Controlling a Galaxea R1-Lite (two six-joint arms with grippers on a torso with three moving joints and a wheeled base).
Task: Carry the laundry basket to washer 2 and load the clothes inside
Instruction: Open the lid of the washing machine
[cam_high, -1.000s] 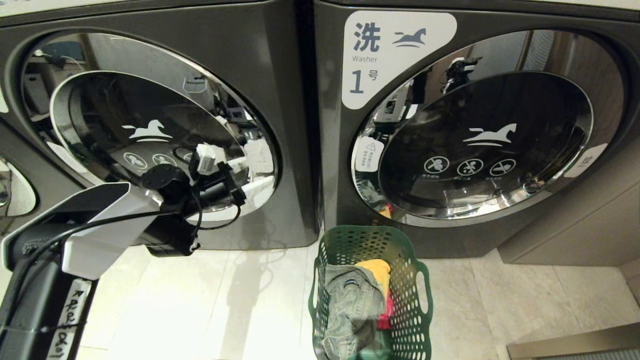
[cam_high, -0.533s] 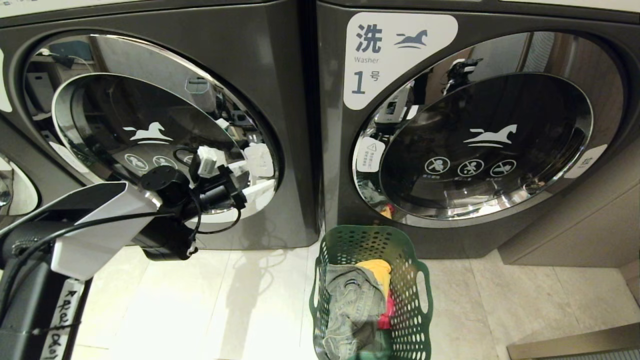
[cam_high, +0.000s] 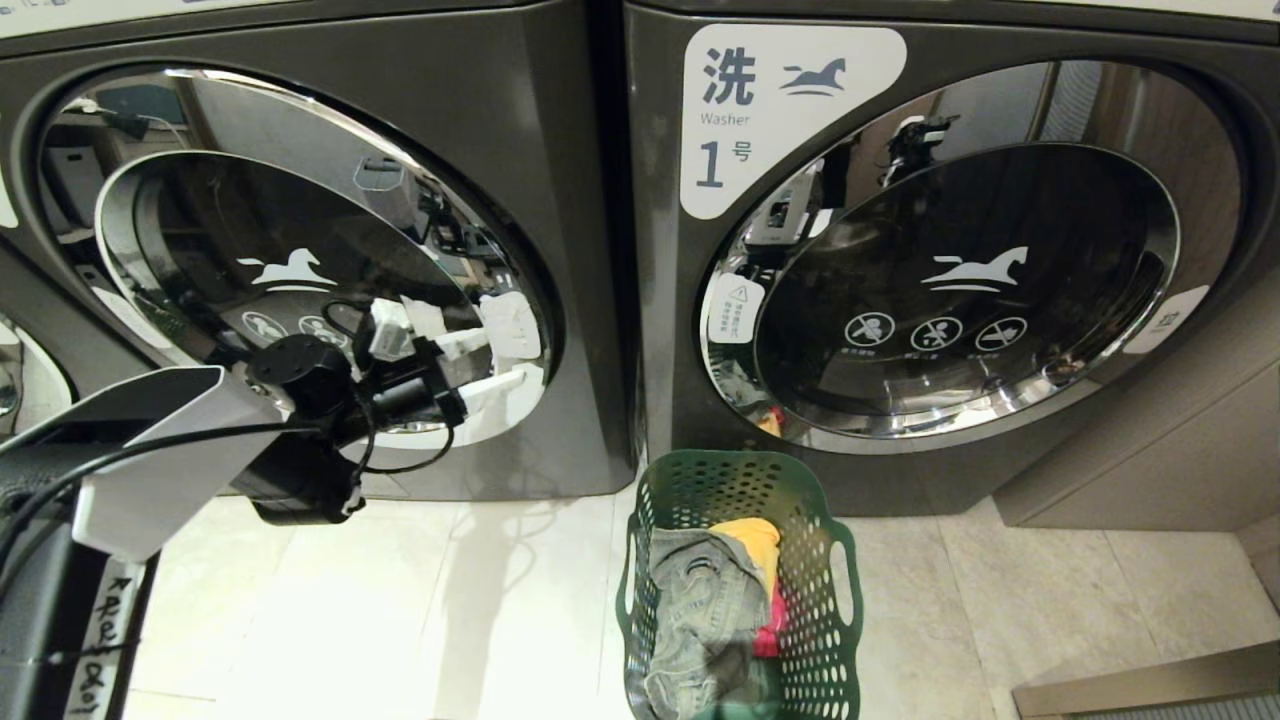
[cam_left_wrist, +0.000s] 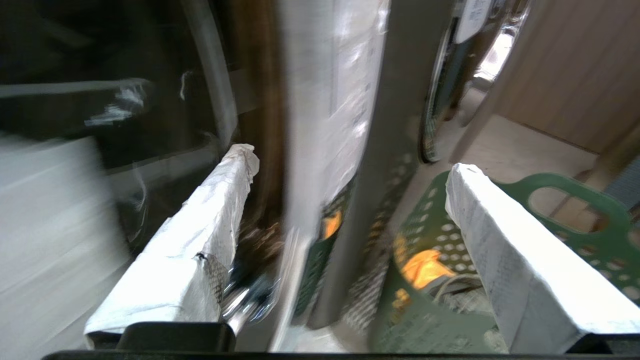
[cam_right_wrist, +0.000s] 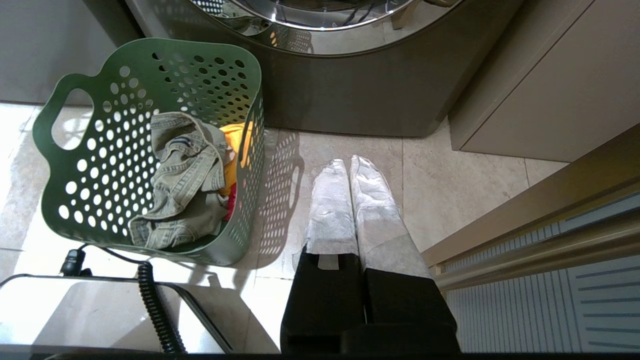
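The laundry basket (cam_high: 740, 580) stands on the floor (cam_high: 450, 600) before the washer labelled 1 (cam_high: 940, 260), holding the clothes (cam_high: 710, 610). The left hand (cam_high: 470, 345), spread wide and empty, hangs before the neighbouring washer's door (cam_high: 290, 260). The right hand (cam_right_wrist: 350, 172) is pressed closed, empty, above the floor.

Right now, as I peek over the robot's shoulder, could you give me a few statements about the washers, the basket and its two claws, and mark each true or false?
1. The laundry basket stands on the floor before the washer labelled 1. True.
2. The basket is empty. False: denim trousers, a yellow cloth and a red-pink cloth lie inside.
3. The left gripper is open, near the left washer's door. True.
4. The right gripper holds the basket handle. False: it is shut on nothing, beside the basket.
5. Both washer doors stand open. False: both look closed.
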